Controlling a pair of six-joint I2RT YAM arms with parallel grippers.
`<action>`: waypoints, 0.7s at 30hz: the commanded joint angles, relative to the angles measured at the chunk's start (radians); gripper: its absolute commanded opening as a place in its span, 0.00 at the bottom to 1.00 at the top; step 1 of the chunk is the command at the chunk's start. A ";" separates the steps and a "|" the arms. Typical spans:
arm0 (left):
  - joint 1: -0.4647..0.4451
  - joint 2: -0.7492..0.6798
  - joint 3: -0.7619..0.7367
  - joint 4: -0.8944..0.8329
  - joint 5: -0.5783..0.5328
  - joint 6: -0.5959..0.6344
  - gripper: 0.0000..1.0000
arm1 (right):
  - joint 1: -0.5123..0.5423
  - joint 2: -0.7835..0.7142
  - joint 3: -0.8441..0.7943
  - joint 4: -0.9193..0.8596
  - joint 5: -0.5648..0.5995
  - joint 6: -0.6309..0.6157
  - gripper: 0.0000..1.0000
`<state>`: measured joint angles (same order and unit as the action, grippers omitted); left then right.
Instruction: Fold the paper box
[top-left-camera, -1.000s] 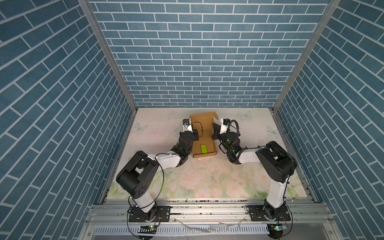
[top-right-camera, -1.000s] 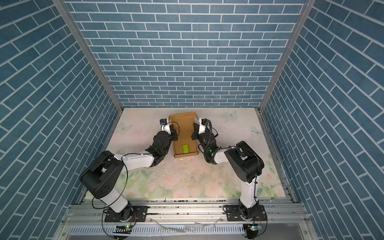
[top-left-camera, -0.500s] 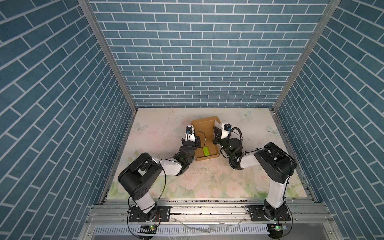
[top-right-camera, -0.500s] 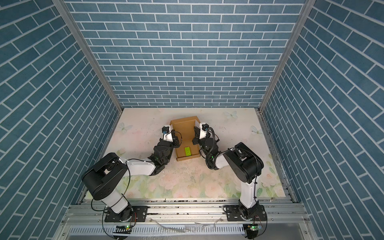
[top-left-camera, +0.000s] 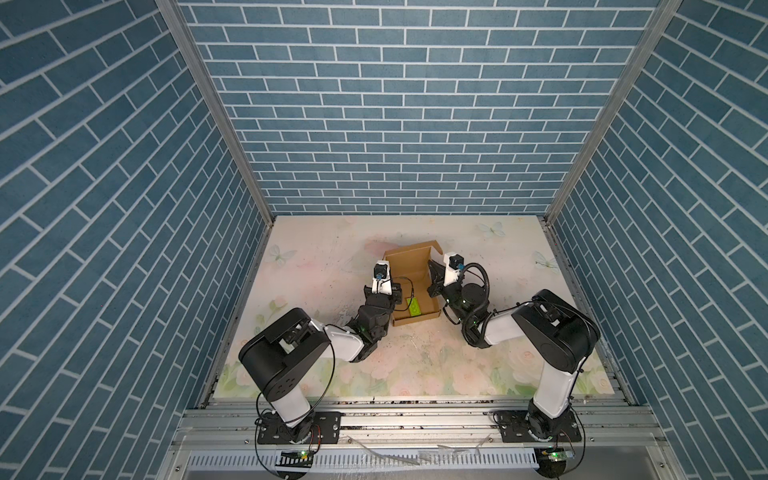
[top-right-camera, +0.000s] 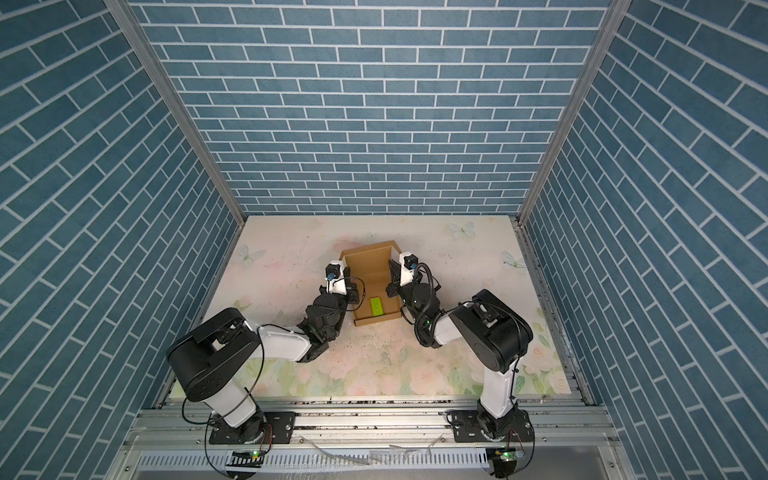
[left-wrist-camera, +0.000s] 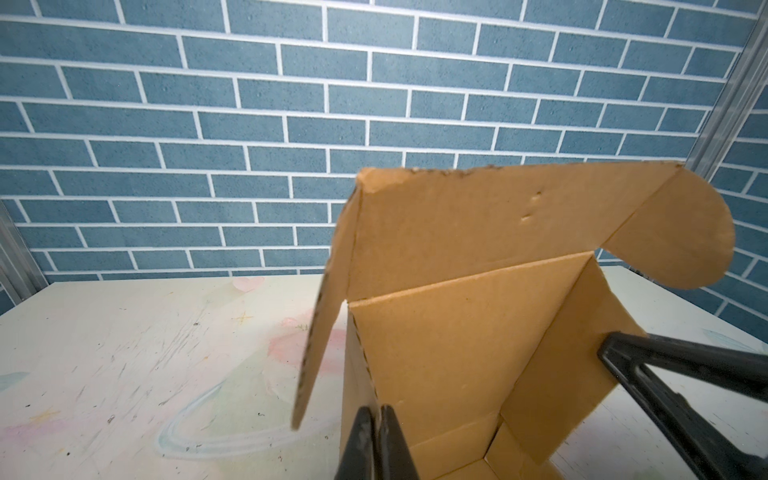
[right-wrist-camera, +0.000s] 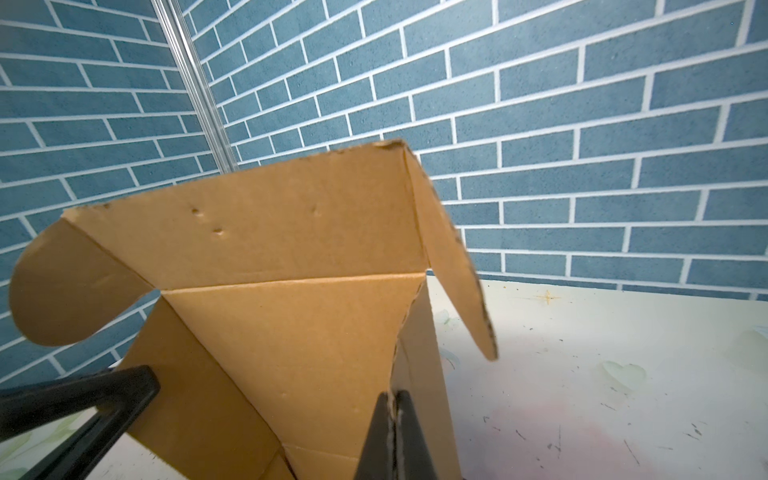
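The brown paper box stands open mid-table, its lid upright at the back with rounded ear flaps. My left gripper is shut on the box's left side wall. My right gripper is shut on the right side wall. Each wrist view looks across the box's inside to the opposite gripper's fingers. A small green brick lies on the box floor.
The floral tabletop is ringed by blue brick-pattern walls on three sides. A metal rail with both arm bases runs along the front edge.
The box has slid a little toward the front of the table, both grippers moving with it and staying shut on its side walls.
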<state>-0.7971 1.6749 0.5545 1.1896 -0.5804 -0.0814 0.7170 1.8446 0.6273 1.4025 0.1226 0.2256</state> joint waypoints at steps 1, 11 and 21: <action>-0.031 0.002 -0.016 0.034 0.050 0.037 0.08 | 0.030 -0.025 -0.017 -0.004 -0.075 -0.032 0.00; -0.056 0.009 -0.057 0.067 0.042 0.041 0.08 | 0.031 -0.054 -0.068 -0.004 -0.080 -0.040 0.00; -0.088 0.006 -0.090 0.085 0.024 0.045 0.07 | 0.034 -0.066 -0.106 -0.003 -0.086 -0.044 0.00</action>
<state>-0.8555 1.6749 0.4797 1.2785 -0.6044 -0.0509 0.7204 1.8004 0.5457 1.4151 0.1078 0.2028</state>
